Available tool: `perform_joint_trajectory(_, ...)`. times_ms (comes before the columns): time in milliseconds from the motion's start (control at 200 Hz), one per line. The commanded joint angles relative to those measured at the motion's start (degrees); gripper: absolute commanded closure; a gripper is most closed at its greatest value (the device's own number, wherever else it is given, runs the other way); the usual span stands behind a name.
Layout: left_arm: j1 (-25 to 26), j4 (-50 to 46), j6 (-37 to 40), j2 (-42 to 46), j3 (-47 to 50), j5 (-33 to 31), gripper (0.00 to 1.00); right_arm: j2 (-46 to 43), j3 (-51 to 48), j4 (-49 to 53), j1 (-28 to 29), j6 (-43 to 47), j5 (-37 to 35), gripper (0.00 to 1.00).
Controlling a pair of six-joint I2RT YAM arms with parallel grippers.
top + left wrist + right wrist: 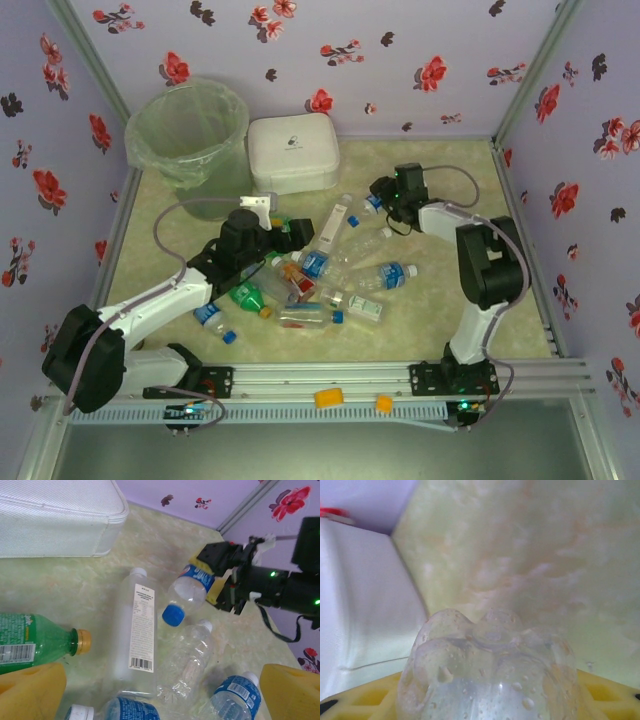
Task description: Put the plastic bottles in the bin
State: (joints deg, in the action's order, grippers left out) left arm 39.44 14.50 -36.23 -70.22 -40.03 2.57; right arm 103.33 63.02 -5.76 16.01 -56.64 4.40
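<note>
Bottles (320,285) lie scattered on the table (450,300); bin (190,135) stands far left, white box (292,152) just beside it; right tool (383,193) at a blue-labelled bottle (371,206).

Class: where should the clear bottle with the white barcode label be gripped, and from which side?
Grip the clear bottle across its labelled middle, coming down from above. It lies flat on its side and its walls run straight there, narrowing only toward its far end. Bare table lies along one side; a crumpled bottle crowds the other, so that side is probably tighter.
</note>
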Motion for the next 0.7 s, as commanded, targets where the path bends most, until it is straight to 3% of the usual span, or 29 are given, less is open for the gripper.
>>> perform_joint_trajectory(0, 0.29, 0.43, 2.84, -0.22, -2.79, 4.05, 0.00, -6.92, 2.29, 2.08, -0.16, 5.67, -0.73, 0.44)
perform_joint_trajectory(350, 2.58, -2.46, 8.28, -10.07, -13.68, 17.58, 0.00, -22.32, -0.89, 11.67, 0.53, 16.65, 9.44, 0.45)
perform_joint_trajectory(695, 6.80, -3.56, 9.42, -20.59, -22.57, 21.38, 0.07, -27.44, -3.51, 13.63, 0.63, 17.17, 16.46, 0.45)
